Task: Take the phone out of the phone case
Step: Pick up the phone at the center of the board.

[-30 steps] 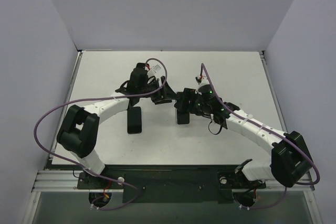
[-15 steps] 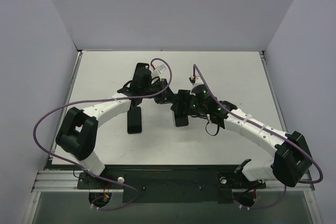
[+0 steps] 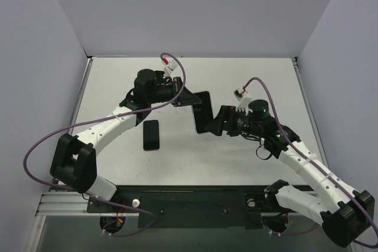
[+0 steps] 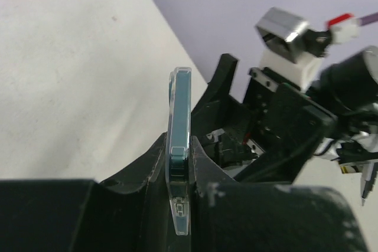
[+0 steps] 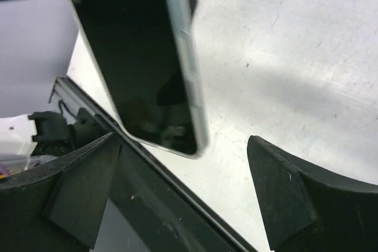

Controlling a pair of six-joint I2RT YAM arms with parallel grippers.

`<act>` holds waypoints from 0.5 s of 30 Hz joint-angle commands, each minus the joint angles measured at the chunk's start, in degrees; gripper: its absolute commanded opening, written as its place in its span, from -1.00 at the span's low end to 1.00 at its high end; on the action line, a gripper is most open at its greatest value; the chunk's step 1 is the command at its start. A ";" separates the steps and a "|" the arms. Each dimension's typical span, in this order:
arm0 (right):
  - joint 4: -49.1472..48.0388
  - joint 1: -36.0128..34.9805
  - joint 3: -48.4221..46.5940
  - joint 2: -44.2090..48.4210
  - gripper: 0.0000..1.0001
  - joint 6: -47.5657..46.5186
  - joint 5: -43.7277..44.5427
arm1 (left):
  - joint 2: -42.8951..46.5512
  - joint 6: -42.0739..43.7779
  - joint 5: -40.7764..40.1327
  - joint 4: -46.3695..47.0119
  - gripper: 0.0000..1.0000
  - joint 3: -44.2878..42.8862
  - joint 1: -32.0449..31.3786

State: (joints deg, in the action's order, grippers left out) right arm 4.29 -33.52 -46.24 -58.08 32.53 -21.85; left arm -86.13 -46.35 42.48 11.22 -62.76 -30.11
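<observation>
My left gripper (image 3: 190,98) is shut on the phone case (image 3: 204,112), a clear case with a dark-screened phone inside, and holds it off the table. In the left wrist view the case (image 4: 179,104) stands edge-on between the fingers of the left gripper (image 4: 180,160), with the teal side of the phone (image 4: 179,146) showing through it. My right gripper (image 3: 216,123) is open just right of the case's lower end. In the right wrist view the cased phone (image 5: 142,69) hangs ahead of the wide-apart right gripper (image 5: 183,146), and nothing is between its fingers.
A second dark, flat, phone-shaped slab (image 3: 151,135) lies on the white table (image 3: 254,87) below the left arm. Grey walls stand to the left, right and back. A black rail (image 3: 195,199) runs along the near edge.
The left gripper has shut on the cased phone and lifted it higher. The right gripper has opened wider and drawn back to the right.
</observation>
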 commanded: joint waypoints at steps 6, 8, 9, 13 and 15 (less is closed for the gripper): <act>-15.35 4.43 8.35 6.67 0.48 8.05 -23.06 | 0.88 -13.15 12.45 24.54 -1.00 1.59 0.40; -20.27 4.34 9.32 6.32 0.36 10.87 -24.73 | 0.52 -13.59 12.54 24.20 -1.00 1.50 0.05; -23.68 4.42 9.93 5.97 0.28 11.84 -25.26 | 0.43 -13.51 12.80 24.20 -1.00 1.24 -0.12; -25.91 4.51 9.94 5.53 0.08 12.99 -24.82 | -0.01 -13.86 13.59 24.20 -1.00 0.89 -0.92; -28.36 4.51 10.29 5.18 -0.11 15.00 -24.91 | -0.01 -13.77 13.86 24.02 -1.00 0.71 -1.18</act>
State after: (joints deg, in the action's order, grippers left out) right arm -14.39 -28.97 -36.07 -52.77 43.94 -44.07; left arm -86.37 -58.30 54.02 29.54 -60.55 -30.52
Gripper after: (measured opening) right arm 0.501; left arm 0.217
